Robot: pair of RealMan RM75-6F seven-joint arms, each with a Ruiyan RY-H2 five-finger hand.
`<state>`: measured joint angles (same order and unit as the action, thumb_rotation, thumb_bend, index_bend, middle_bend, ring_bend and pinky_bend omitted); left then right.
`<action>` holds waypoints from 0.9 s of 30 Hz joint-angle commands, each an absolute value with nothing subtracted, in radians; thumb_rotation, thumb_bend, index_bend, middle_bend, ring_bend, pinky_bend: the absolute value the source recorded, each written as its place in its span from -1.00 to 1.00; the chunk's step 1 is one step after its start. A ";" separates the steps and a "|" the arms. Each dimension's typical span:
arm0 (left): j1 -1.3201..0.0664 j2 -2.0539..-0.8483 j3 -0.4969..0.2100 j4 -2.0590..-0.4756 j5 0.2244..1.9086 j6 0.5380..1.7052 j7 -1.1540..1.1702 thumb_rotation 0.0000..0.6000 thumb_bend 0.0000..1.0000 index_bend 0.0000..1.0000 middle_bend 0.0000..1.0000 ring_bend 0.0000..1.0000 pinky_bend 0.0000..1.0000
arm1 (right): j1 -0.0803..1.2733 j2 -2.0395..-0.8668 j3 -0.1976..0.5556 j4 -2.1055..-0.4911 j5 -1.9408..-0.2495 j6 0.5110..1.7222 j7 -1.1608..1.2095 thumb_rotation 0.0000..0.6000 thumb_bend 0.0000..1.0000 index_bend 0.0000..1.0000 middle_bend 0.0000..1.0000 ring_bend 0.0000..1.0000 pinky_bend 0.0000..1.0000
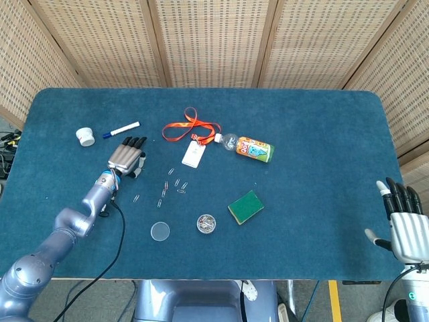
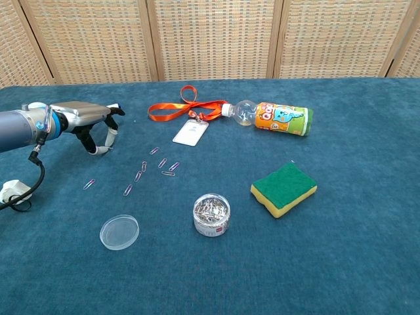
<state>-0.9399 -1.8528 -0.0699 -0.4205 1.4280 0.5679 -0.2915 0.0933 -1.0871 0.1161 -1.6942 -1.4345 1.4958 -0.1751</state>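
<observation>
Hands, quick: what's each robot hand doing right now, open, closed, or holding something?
Left robot hand: fingers curled down toward the table; whether it pinches a paper clip cannot be told.
Right robot hand: open, fingers spread, holding nothing.

Small purple paper clips (image 2: 157,167) are scattered flat on the blue cloth just right of the left hand (image 2: 88,121) — the nearest one lies beside its fingertips.
</observation>
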 commanded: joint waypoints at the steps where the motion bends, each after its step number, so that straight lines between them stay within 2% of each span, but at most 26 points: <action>1: -0.939 -1.852 -0.070 -0.422 1.426 0.566 -0.287 1.00 -0.15 0.35 -1.00 -1.00 -1.00 | 0.093 -1.087 0.115 -1.695 -1.436 1.497 -0.175 1.00 -1.00 -1.00 -1.00 -1.00 -1.00; 16: -0.933 -1.805 -0.086 -0.478 1.421 0.617 -0.285 1.00 -0.11 0.43 -1.00 -1.00 -1.00 | 0.091 -1.083 0.113 -1.701 -1.443 1.501 -0.166 1.00 -1.00 -1.00 -1.00 -1.00 -1.00; 21: -0.929 -1.716 -0.101 -0.615 1.437 0.714 -0.287 1.00 -0.11 0.43 -1.00 -1.00 -1.00 | 0.088 -1.078 0.110 -1.706 -1.452 1.506 -0.157 1.00 -1.00 -1.00 -1.00 -1.00 -1.00; 27: -0.910 -1.579 -0.082 -0.897 1.498 0.838 -0.229 1.00 -0.11 0.43 -1.00 -1.00 -1.00 | 0.085 -1.073 0.108 -1.712 -1.463 1.513 -0.149 1.00 -1.00 -1.00 -1.00 -1.00 -1.00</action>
